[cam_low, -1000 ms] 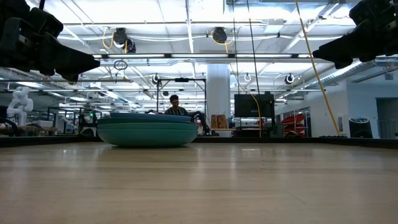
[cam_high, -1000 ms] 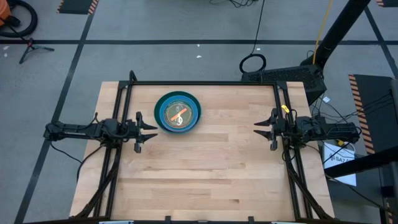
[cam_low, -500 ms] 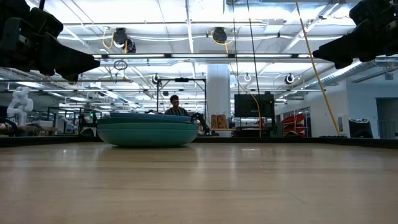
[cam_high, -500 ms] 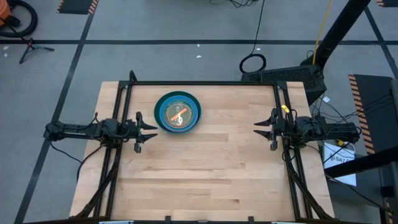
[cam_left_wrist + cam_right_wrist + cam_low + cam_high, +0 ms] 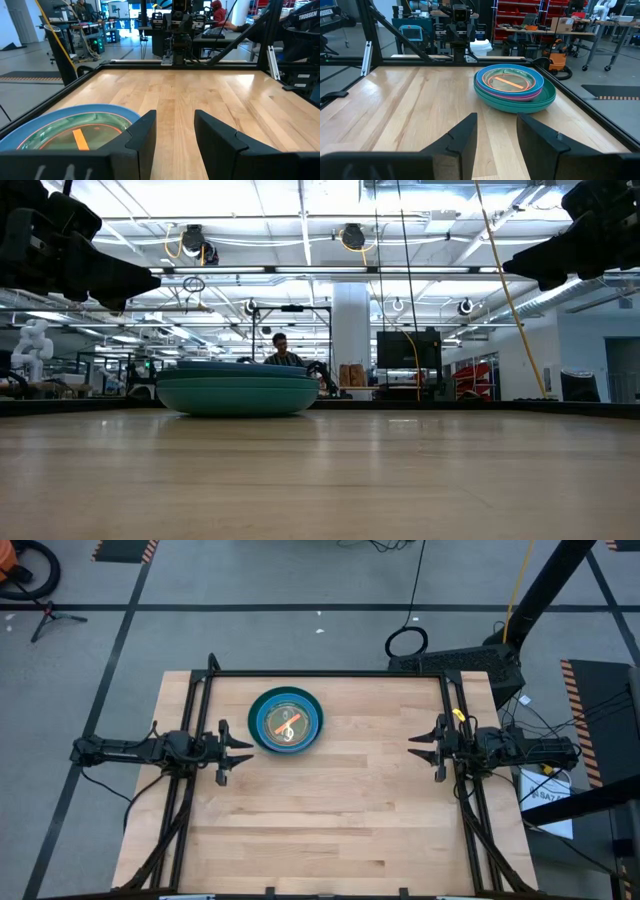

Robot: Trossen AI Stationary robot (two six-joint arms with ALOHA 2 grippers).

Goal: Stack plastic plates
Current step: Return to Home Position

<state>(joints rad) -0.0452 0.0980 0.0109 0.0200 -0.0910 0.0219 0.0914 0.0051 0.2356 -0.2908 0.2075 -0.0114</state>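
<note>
Plastic like this will likely feel light and stiff, with smooth, slippery faces, so treat the raised rim as your one sound hold. The nested stack of round shallow plastic plates (image 5: 286, 721) sits on the far half of the pale wooden surface (image 5: 340, 810), left of centre. If you must shift the pile, pinch the wide teal bottom rim and lift level, since the smaller plates could slide inside it. The left tool (image 5: 243, 751) hovers near the stack with its fingers spread and nothing between them. The right tool (image 5: 414, 747) waits well apart at the opposite side, equally open and empty. From above you get concentric rings with orange at the centre. The low view gives only a side profile, teal below a darker band, and hides the small plates. The right wrist view alone separates the layered teal, magenta and blue rims.
</note>
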